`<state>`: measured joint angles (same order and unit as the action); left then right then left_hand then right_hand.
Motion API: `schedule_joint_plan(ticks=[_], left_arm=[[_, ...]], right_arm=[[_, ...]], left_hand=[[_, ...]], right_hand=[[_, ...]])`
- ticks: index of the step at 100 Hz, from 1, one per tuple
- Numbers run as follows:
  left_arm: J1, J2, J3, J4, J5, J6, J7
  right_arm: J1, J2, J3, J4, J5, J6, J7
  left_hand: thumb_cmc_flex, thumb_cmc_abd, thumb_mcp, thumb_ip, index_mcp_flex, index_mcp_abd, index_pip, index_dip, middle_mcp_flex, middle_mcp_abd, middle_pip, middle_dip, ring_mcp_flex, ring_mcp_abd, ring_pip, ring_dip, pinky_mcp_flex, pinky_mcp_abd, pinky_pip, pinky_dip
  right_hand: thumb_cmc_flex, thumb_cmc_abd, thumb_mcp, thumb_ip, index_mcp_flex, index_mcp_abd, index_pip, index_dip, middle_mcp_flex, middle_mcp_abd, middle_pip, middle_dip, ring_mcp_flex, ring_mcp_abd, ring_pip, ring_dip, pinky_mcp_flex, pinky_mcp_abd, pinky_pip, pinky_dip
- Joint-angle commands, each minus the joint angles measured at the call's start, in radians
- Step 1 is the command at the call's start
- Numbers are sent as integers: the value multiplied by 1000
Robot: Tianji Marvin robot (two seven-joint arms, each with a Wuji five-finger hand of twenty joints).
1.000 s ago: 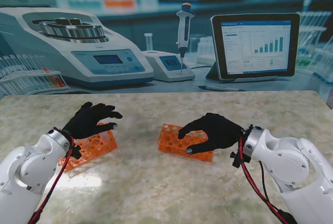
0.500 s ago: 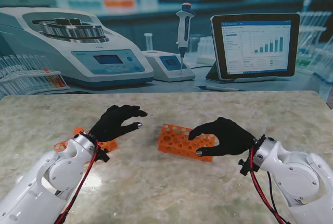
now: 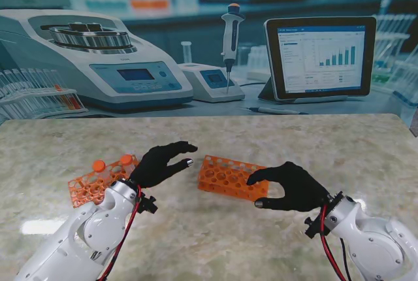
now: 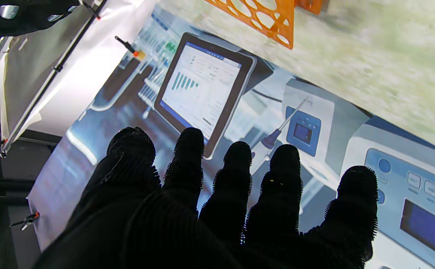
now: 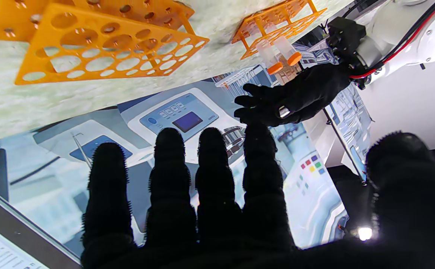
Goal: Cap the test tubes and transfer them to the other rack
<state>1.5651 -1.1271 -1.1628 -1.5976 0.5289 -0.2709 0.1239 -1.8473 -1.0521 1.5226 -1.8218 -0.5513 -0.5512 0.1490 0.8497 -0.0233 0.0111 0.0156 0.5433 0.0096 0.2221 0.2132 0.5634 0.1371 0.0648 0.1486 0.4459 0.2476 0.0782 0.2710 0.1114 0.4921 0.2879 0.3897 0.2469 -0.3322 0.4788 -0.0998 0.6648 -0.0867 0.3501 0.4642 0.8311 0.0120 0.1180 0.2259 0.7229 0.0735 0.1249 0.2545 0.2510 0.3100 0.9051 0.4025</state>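
Two orange racks lie on the marble table. The left rack (image 3: 95, 183) holds two tubes with orange caps (image 3: 99, 165), seen again in the right wrist view as capped tubes (image 5: 281, 53) in that rack (image 5: 277, 22). The middle rack (image 3: 228, 176) shows only bare holes, also in the right wrist view (image 5: 101, 48) and the left wrist view (image 4: 266, 18). My left hand (image 3: 160, 163) hovers between the two racks, fingers spread, holding nothing. My right hand (image 3: 290, 186) is open at the middle rack's right end, fingertips curled near it.
A printed lab backdrop stands behind the table's far edge, showing a centrifuge (image 3: 98, 59), a pipette (image 3: 230, 39) and a tablet (image 3: 320, 55). Bare marble table (image 3: 215, 242) lies nearer to me between the arms.
My left hand has moved right, off the left rack, uncovering its two capped tubes. My right hand has drawn back to the right and nearer to me, off the middle rack.
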Motion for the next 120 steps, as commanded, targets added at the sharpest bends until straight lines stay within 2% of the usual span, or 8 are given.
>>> schedule_joint_plan(ticks=[1, 34, 71, 77, 84, 86, 90, 120], left_arm=[[17, -4, 9, 0, -10, 1, -3], [43, -12, 31, 36, -9, 11, 41], [38, -8, 53, 58, -25, 47, 11], [41, -8, 50, 56, -21, 45, 11], [48, -7, 42, 52, -18, 38, 14], [50, -7, 39, 50, -17, 35, 15], [55, -7, 34, 46, -15, 31, 16], [64, -6, 25, 37, -4, 25, 22]], right_arm=[[-17, -9, -9, 31, -9, 2, -8], [6, -13, -37, 111, -9, 24, -32], [24, -12, -55, 130, 0, 52, -23], [25, -13, -61, 130, 1, 66, -22], [29, -14, -71, 131, -10, 88, -29], [31, -15, -74, 132, -15, 93, -33], [36, -15, -81, 134, -16, 102, -35], [67, -12, -112, 158, 6, 131, -11]], left_hand=[[-8, 48, -24, 1, 18, 22, -39, -23, 25, 11, -13, -12, 30, 15, 10, 4, 2, 46, 40, -15], [-9, 49, -24, 0, 29, 22, -35, -24, 32, 12, -10, -14, 26, 11, 9, 2, 2, 41, 42, -37], [0, 51, -23, -1, 70, 64, -35, -26, 39, 13, -9, -13, 28, 16, 9, 2, 0, 38, 46, -52], [-1, 51, -24, -1, 73, 61, -37, -26, 40, 11, -8, -12, 29, 14, 10, 2, 1, 38, 48, -53], [-3, 52, -24, -1, 75, 57, -37, -25, 41, 11, -7, -12, 29, 13, 10, 2, 0, 34, 48, -56], [-3, 51, -25, -1, 76, 56, -36, -25, 42, 11, -7, -11, 29, 15, 10, 2, -1, 33, 48, -56], [-2, 51, -24, -1, 78, 57, -35, -24, 41, 10, -7, -11, 29, 13, 10, 2, -2, 33, 48, -57], [-5, 50, -24, -1, 80, 55, -34, -19, 43, 9, -6, -10, 30, 23, 11, 3, 1, 34, 54, -61]], right_hand=[[-20, 48, -22, -2, -40, 5, -20, -7, -26, 6, -10, -9, -20, -4, 9, -5, -18, 17, -6, -18], [-11, 49, -29, -1, -34, 6, -18, -6, -25, 2, -9, -9, -25, 4, 11, -4, -24, 18, -6, -18], [5, 47, -32, 2, -26, 2, -11, -1, -11, 11, 0, -1, -15, 14, 22, 5, -21, 21, -1, -14], [23, 44, -27, 4, -22, 5, -8, 1, -5, 15, 4, 2, -10, 16, 25, 8, -20, 20, 1, -12], [104, 58, -48, 11, -12, 4, 2, 8, 6, 18, 12, 14, -3, 19, 32, 20, -15, 22, 6, -6], [147, 73, -103, 16, -11, 5, 6, 12, 10, 18, 13, 21, 1, 18, 30, 24, -14, 23, 7, -2], [174, 75, -115, 22, -9, 5, 7, 14, 13, 19, 13, 23, 3, 17, 30, 25, -11, 22, 8, -1], [204, 80, -130, 30, -10, 9, 5, 14, 14, 20, 11, 23, 2, 17, 30, 25, -15, 24, 6, 0]])
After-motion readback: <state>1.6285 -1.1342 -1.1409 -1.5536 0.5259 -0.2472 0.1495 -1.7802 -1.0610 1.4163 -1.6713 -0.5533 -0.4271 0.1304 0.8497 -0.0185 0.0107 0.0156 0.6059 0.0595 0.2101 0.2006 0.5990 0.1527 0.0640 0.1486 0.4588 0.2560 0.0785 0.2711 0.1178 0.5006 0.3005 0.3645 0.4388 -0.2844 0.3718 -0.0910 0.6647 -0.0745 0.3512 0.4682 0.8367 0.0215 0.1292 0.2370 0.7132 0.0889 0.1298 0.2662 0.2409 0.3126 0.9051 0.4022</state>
